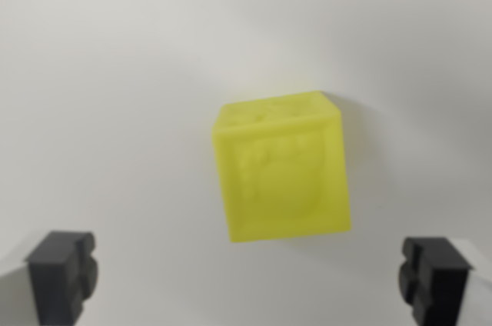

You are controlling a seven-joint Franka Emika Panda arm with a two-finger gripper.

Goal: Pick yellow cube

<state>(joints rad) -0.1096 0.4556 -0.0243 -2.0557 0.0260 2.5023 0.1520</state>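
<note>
Claw (250, 280): two dark grey, blocky fingertips at the bottom corners of the frame, one at lower left (61, 274), one at lower right (434, 276). Spread wide, nothing between them but bare surface.

Above the gap, near frame centre and slightly right: the bright yellow, translucent plastic cube (280, 168), resting on a plain white matte tabletop (115, 72). Its faces carry moulded relief; detail too blurred to read. It sits rotated, edges skewed against the line joining the fingertips. Cube and fingertips well apart; no contact.

Risks, as judged from here:
- Skewed faces. If the claw descends without turning, the pads likely meet corners rather than flat sides, and the cube twists or squirts out on closing.
- Offset. The cube lies toward the upper part of the frame, not between the pads; closing early catches air or clips its near edge.
- Smooth tabletop. A glancing touch probably slides the cube away.
</note>
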